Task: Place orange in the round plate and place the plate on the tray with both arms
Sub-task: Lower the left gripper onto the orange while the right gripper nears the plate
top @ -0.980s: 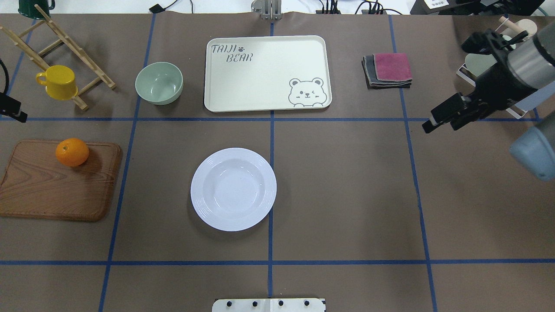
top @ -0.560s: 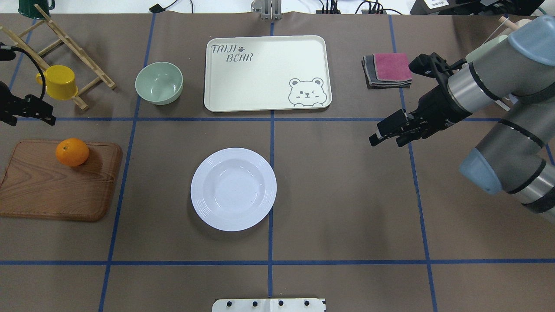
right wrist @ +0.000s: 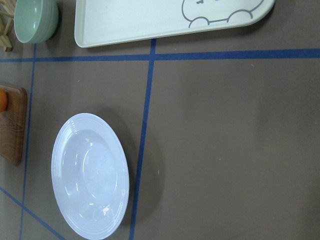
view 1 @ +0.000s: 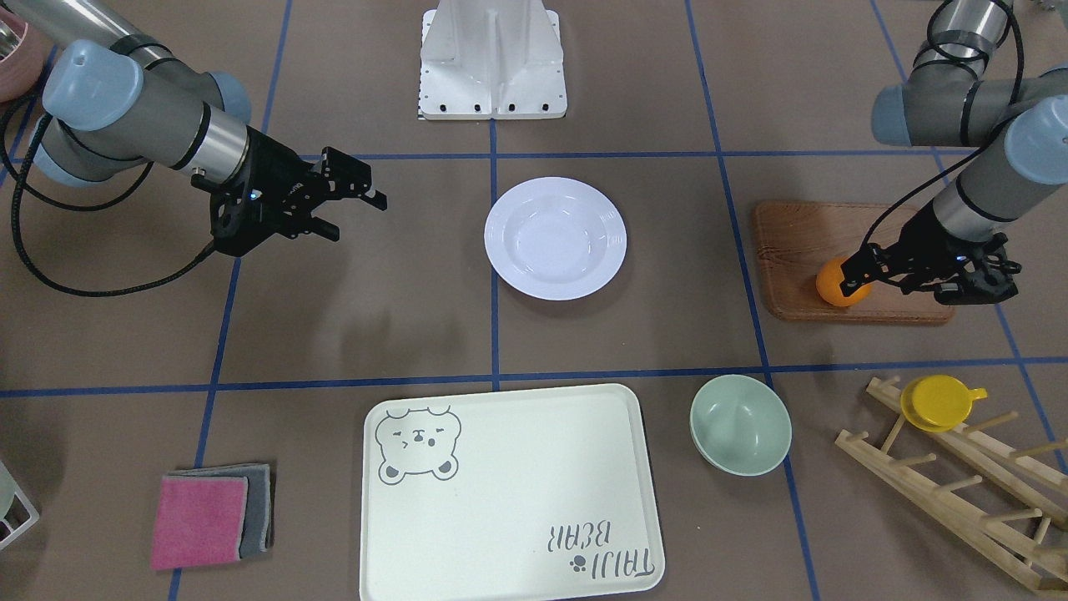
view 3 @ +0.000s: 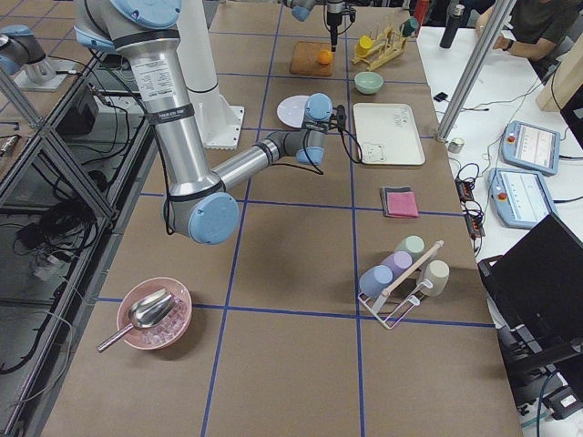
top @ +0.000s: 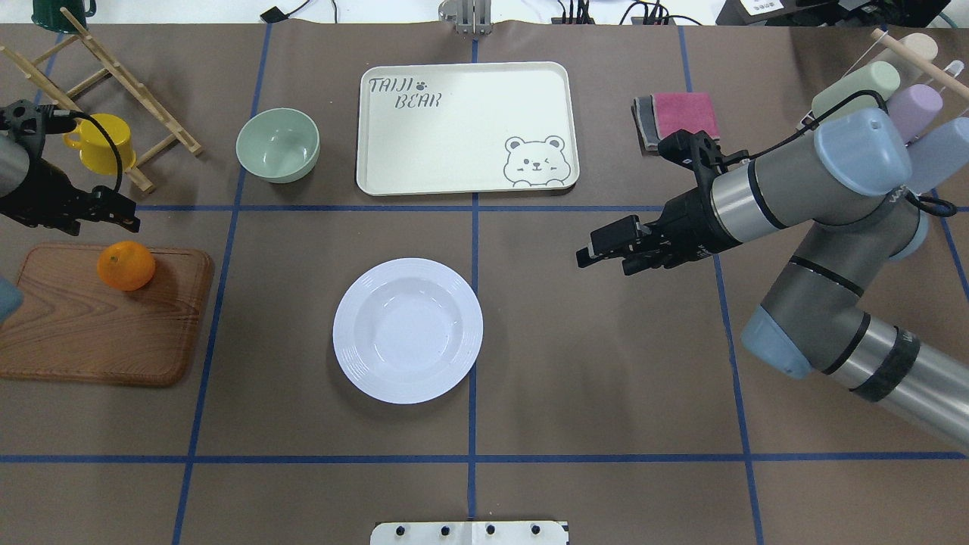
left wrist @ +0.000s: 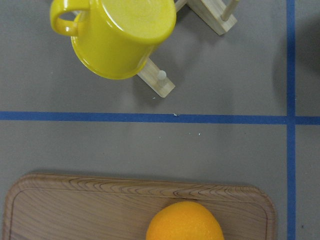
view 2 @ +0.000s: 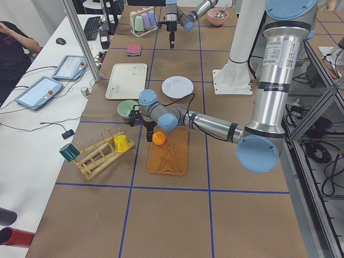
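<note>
The orange rests on the far edge of a brown wooden board, and shows at the bottom of the left wrist view. My left gripper hovers open just beyond the orange, close to it in the front view. The white round plate lies empty mid-table, also in the right wrist view. Open with nothing in it, my right gripper hangs to the right of the plate, pointing toward it. The cream bear tray sits empty beyond the plate.
A pale green bowl stands left of the tray. A yellow cup hangs on a wooden rack at the far left. Folded pink and grey cloths lie right of the tray, with a rack of pastel cups behind my right arm.
Both arms have come inward. The right gripper moved left toward the plate. The left gripper moved right to just beyond the orange. Nothing on the table has shifted.
</note>
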`<state>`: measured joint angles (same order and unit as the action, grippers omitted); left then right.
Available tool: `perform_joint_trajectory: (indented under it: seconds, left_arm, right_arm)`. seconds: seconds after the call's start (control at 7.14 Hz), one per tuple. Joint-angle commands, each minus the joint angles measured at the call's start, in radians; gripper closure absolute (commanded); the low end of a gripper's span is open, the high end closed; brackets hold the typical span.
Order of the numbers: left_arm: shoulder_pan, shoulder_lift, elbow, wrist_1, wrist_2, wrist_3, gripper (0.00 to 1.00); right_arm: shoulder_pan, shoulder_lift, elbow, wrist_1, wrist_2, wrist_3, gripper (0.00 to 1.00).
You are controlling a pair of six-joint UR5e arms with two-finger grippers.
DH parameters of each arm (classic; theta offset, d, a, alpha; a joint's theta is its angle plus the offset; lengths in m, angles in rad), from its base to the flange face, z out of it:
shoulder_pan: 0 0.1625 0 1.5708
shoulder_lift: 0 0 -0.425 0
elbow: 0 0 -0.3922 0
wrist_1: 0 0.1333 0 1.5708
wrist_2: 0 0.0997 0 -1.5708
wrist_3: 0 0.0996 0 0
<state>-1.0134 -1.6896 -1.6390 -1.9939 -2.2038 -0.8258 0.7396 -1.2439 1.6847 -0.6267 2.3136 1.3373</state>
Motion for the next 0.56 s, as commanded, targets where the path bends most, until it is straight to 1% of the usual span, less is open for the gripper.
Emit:
perform_joint_trajectory:
  seconds: [0.0, 0.14, 0.42]
  left_arm:
    - [0.036, 0.007, 0.010, -0.025, 0.033, -0.030, 0.02]
    - [0.062, 0.021, 0.010, -0.060, 0.033, -0.070, 0.02]
    - [0.085, 0.030, 0.050, -0.127, 0.035, -0.096, 0.02]
  right_arm:
    - [-0.032, 0.001, -0.003, 0.019, -0.032, 0.016, 0.00]
    - [-0.034, 0.001, -0.003, 0.019, -0.036, 0.014, 0.00]
    - [-0.034, 0.001, -0.003, 0.025, -0.036, 0.014, 0.00]
